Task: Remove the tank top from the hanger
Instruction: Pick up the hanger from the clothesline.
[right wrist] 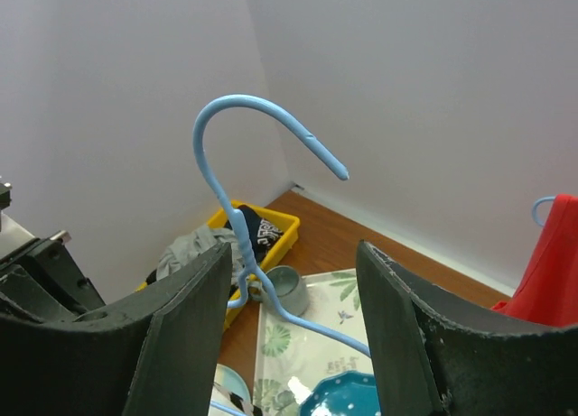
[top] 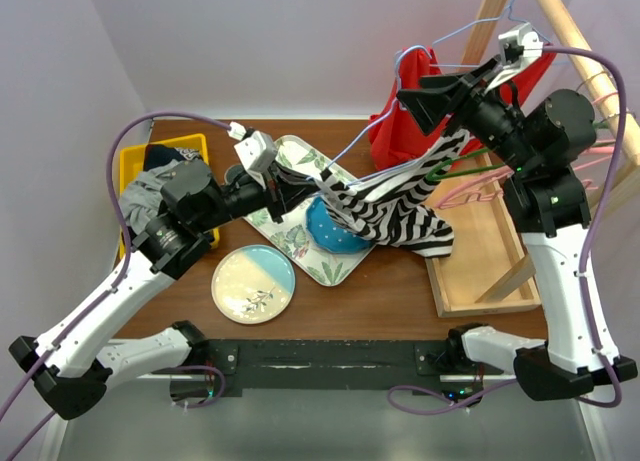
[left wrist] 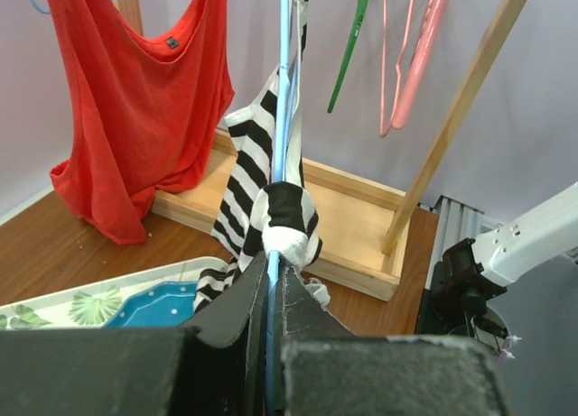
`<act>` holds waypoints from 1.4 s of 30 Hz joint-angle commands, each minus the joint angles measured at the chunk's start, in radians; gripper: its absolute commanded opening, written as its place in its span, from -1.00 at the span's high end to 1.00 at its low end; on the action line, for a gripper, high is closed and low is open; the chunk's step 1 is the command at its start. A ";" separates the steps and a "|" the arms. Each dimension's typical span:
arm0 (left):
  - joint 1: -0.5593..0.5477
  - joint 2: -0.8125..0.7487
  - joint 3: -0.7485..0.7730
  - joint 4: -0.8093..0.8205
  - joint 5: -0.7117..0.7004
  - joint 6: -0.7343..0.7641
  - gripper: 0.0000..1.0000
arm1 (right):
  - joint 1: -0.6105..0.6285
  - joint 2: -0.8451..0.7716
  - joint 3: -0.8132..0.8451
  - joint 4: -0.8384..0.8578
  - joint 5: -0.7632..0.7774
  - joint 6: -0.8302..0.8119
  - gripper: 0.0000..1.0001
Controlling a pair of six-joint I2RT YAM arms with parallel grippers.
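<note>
Brown wooden table (top: pixel 400 291) below; over it the black-and-white striped tank top (left wrist: pixel 271 208) hangs bunched on the light-blue wire hanger (right wrist: pixel 312 139). The left gripper (left wrist: pixel 271 263) pinches the hanger's wire, while the right gripper (right wrist: pixel 291 254) straddles its neck, jaws spread. Next, probably: clamp the neck, drag the cloth off.

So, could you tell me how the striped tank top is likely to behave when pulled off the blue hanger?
Probably floppy: the striped tank top hangs in loose folds from the blue hanger. It looks thin and light, so it should trail rather than hold shape. It may snag, being bunched on the wire by the left end effector.
</note>
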 commanded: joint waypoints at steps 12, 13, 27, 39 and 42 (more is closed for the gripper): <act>0.006 -0.006 -0.018 0.129 0.074 -0.067 1.00 | 0.082 0.002 -0.064 0.140 0.019 0.054 0.47; 0.006 -0.004 -0.018 0.122 0.074 -0.067 1.00 | 0.087 0.002 -0.065 0.140 0.023 0.049 0.56; 0.006 -0.237 -0.152 0.122 -0.290 -0.093 -0.51 | 0.128 -0.065 -0.182 0.172 0.177 0.063 1.00; 0.006 -0.244 -0.320 0.324 -0.294 -0.323 -0.42 | 0.191 -0.041 -0.176 0.247 0.337 0.143 1.00; 0.006 -0.199 -0.337 0.414 -0.285 -0.375 -0.41 | 0.196 -0.035 -0.171 0.248 0.346 0.152 1.00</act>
